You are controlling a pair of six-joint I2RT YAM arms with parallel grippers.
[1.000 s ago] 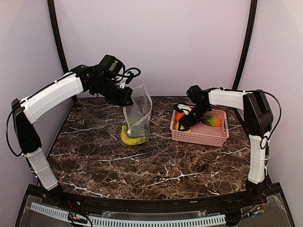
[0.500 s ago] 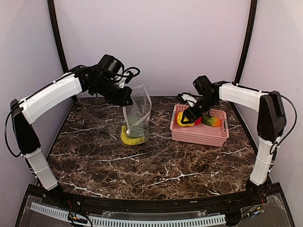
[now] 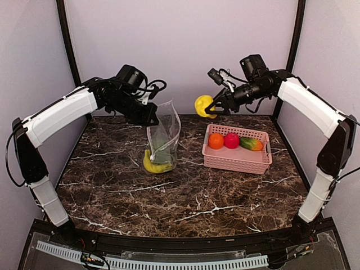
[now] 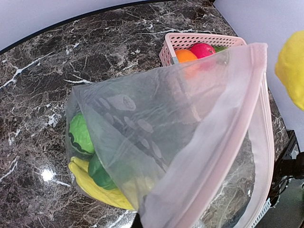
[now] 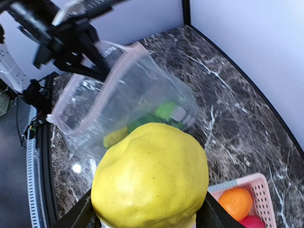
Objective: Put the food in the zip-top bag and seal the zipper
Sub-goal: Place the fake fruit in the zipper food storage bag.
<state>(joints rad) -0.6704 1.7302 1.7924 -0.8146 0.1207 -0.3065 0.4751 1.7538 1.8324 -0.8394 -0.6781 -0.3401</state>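
White arms (image 3: 62, 114), black joints (image 3: 130, 76), cables (image 3: 160, 84)

- The lemon (image 5: 149, 175) is plain yellow, faintly speckled.
- The zip-top bag (image 4: 166, 133) is clear, printed with rows of pale dots; its zipper (image 4: 262, 123) is whitish-pink.
- The banana (image 4: 95, 190) is yellow.
- The pieces (image 4: 80, 135) next to it are green.
- The slotted basket (image 3: 239, 162) is pink.
- The orange (image 3: 216, 141) is orange, the round fruit (image 3: 232, 140) red, the mango-like piece (image 3: 251, 144) green-orange.
- The table (image 3: 197, 197) is dark marble veined white.

A dark, white-veined marble table (image 3: 169, 197) is enclosed by pale lilac walls (image 3: 185, 45); black posts (image 3: 67, 50) are set behind it.
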